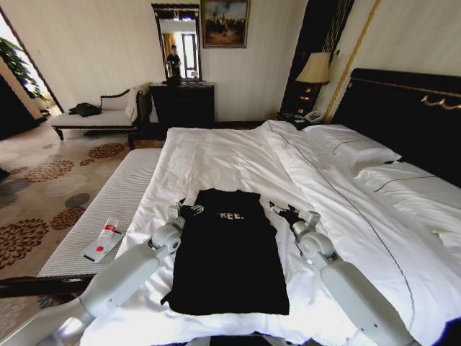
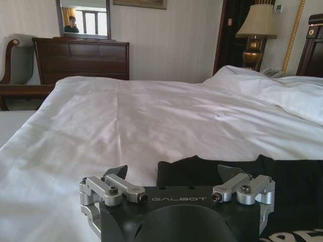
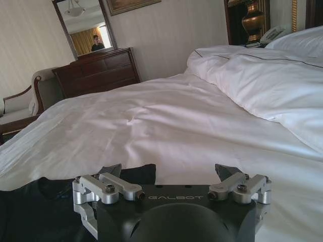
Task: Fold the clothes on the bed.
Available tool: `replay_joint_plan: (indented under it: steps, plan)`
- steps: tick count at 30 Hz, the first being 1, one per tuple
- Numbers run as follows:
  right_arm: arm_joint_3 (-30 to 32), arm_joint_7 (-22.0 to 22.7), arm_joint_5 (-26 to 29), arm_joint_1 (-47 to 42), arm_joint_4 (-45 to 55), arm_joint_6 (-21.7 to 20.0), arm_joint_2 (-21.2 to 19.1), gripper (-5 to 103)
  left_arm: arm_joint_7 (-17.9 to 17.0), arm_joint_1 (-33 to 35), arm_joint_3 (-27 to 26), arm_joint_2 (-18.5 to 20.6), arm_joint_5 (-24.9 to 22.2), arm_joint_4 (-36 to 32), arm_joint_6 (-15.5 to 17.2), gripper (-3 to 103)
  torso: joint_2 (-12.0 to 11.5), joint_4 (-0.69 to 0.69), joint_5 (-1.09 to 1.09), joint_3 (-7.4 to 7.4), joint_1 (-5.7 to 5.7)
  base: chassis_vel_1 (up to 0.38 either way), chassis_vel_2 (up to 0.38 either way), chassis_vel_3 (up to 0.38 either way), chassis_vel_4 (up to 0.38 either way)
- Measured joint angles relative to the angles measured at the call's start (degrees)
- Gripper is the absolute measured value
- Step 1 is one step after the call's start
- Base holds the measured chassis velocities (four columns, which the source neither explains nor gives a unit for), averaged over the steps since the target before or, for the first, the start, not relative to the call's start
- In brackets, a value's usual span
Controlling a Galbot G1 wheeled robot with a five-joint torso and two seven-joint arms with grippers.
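We note black T-shirt (image 1: 229, 252) flat on bed (image 1: 216, 155); left claw (image 1: 189, 210) at its 10 o'clock corner, right claw (image 1: 282, 211) at 2 o'clock, both spread.

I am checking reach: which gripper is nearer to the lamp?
Right. The right gripper is beside the T-shirt on the lamp's side; the left gripper is across it.

Open sheet (image 1: 216, 158) ahead; duvet (image 1: 338, 187) ridge blocks rt side
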Motion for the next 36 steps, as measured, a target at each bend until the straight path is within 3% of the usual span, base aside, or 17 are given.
replay_joint_plan:
  steps: [6, 12, 14, 17, 22, 24, 25, 26, 32, 36]
  plan:
    - [-0.21, 0.24, 0.12, 0.25, 0.02, -0.13, -0.13, 100, 3.68, -3.79, 0.66, -1.1, -4.04, 5.39, 0.02, 100, 0.0, 0.02, 0.02, 0.0, 0.0, 0.0, 0.0, 0.0, 0.0]
    - [0.11, -0.02, -0.76, -0.45, -0.6, 0.14, -0.41, 100, 6.18, -10.35, 2.37, -6.93, -5.68, 17.53, 2.28, 100, 0.0, -0.04, 0.02, 0.0, 0.0, 0.0, 0.0, 0.0, 0.0]
    - [0.13, -0.02, -0.93, -0.43, -0.88, 0.29, -0.47, 100, 7.08, -12.87, 2.36, -10.1, -5.83, 23.6, 3.03, 100, 0.0, -0.02, 0.02, 0.0, 0.01, 0.0, 0.0, 0.0, 0.0]
    - [0.16, -0.02, -0.98, -0.42, -0.97, 0.35, -0.56, 100, 7.43, -14.28, 2.28, -12.23, -5.88, 27.37, 3.41, 100, -0.01, 0.01, 0.02, 0.01, 0.01, 0.0, 0.0, 0.0, 0.0]
    - [0.44, -0.04, -1.04, -0.52, -1.07, 0.5, -0.89, 100, 10.77, -16.88, 1.43, -17.33, -4.15, 36.07, 3.26, 100, 0.0, 0.0, 0.02, 0.0, 0.0, 0.0, 0.0, 0.0, 0.0]
    - [0.47, -0.04, -1.04, -0.53, -1.07, 0.51, -0.92, 100, 11.23, -17.05, 1.37, -17.67, -3.91, 36.68, 3.23, 100, 0.0, 0.0, 0.02, 0.0, 0.0, 0.0, 0.0, 0.0, 0.0]
    - [0.61, -0.04, -1.02, -0.57, -1.08, 0.54, -1.04, 100, 12.99, -17.77, 1.17, -18.79, -2.78, 39.13, 3.03, 100, 0.0, -0.01, 0.02, 0.0, 0.01, 0.0, 0.0, 0.0, 0.0]
    - [0.86, -0.01, -0.95, -0.66, -1.08, 0.62, -1.3, 100, 14.55, -19.05, -0.16, -22.43, -2.0, 43.69, 2.75, 100, 0.0, 0.02, 0.02, 0.0, 0.01, 0.0, 0.0, 0.0, 0.0]
    - [1.12, 0.68, -0.73, -0.93, -0.64, 0.64, -1.59, 100, 16.24, -19.82, -3.45, -28.36, 0.11, 50.43, 2.69, 100, 0.0, -0.04, 0.02, 0.0, 0.01, 0.0, 0.0, 0.0, 0.0]
    - [1.53, 0.99, -0.49, -1.09, -0.49, 0.64, -1.88, 100, 16.46, -20.4, -5.27, -31.42, 2.01, 54.09, 2.47, 100, 0.0, 0.0, 0.02, 0.0, 0.01, 0.0, 0.0, 0.0, 0.0]
